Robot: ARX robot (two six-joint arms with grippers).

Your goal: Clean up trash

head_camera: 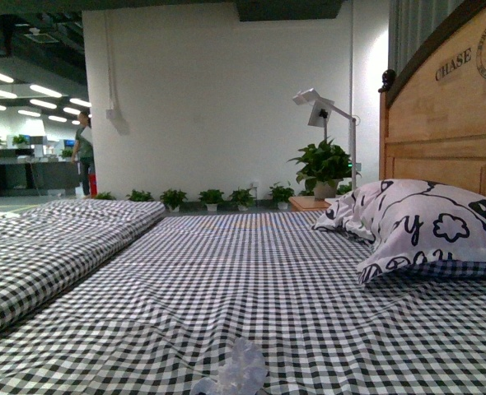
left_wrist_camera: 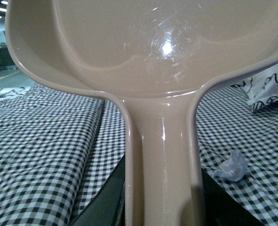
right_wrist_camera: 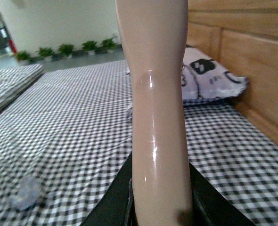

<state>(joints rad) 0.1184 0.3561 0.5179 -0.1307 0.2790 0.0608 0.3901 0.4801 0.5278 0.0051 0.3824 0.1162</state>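
The trash, a small crumpled white tissue wad [head_camera: 236, 372], lies on the checked bedsheet at the near edge of the front view. It also shows in the left wrist view [left_wrist_camera: 232, 167] and in the right wrist view [right_wrist_camera: 26, 192]. My left gripper [left_wrist_camera: 161, 207] is shut on the handle of a beige dustpan [left_wrist_camera: 148, 52], held above the sheet, with the tissue off to one side. My right gripper [right_wrist_camera: 160, 207] is shut on the beige brush handle [right_wrist_camera: 155, 94]; the brush head is out of view. Neither arm shows in the front view.
A black-and-white patterned pillow [head_camera: 428, 226] lies at the right against the wooden headboard [head_camera: 449, 123]. A folded checked quilt lies on the bed at the left. Potted plants [head_camera: 210, 197] line the far wall, and a lamp [head_camera: 329, 115] stands there.
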